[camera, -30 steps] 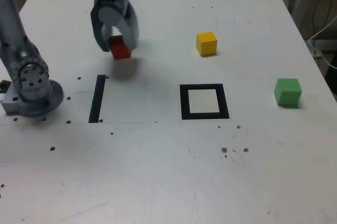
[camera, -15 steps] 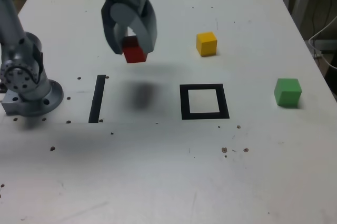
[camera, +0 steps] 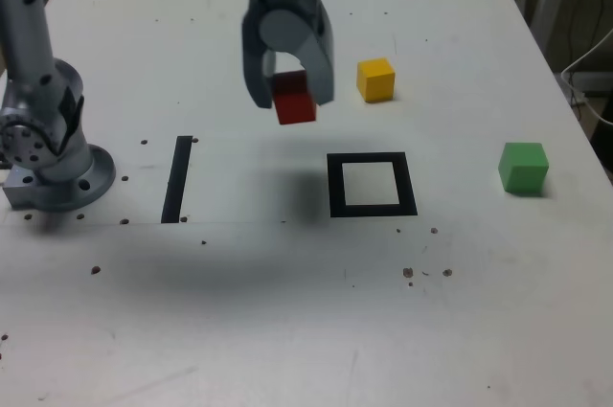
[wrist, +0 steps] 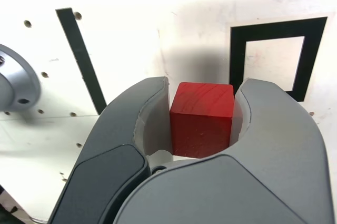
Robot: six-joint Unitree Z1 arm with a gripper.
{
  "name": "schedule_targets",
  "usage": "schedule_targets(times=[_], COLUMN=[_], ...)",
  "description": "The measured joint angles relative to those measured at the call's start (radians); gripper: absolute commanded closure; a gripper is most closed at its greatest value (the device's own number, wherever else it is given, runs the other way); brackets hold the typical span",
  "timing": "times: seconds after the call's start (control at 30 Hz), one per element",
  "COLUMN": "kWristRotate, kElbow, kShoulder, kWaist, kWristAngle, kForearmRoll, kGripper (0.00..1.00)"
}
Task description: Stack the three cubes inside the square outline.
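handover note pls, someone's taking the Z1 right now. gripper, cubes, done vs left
Gripper: shut on the red cube, held above the table, to the exterior view's left of the square outline.
Yellow cube and green cube: on the table, outside the outline, apart from each other.
Done: red picked up.
Left: the outline holds nothing yet; set red in it, then stack the other two on top.

Exterior view overlooks the table point(camera: 287, 330); wrist view looks down closely.

White table point(camera: 287, 330) with yellow cube point(camera: 375, 79), green cube point(camera: 523, 167), square outline point(camera: 371, 185), black stripe point(camera: 177, 178)
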Motion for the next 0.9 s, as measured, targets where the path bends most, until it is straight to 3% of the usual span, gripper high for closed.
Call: schedule_targets(times=[0.33,0.9], kWristRotate=[-0.048,-0.063], kElbow=[-0.117,-0.131], kShoulder=[0.169,0.251], kWaist=[-0.053,-0.071], kWristAngle=[0.009,0.02], kForearmRoll=[-0.035,-0.06], kGripper=[0.87,0.87])
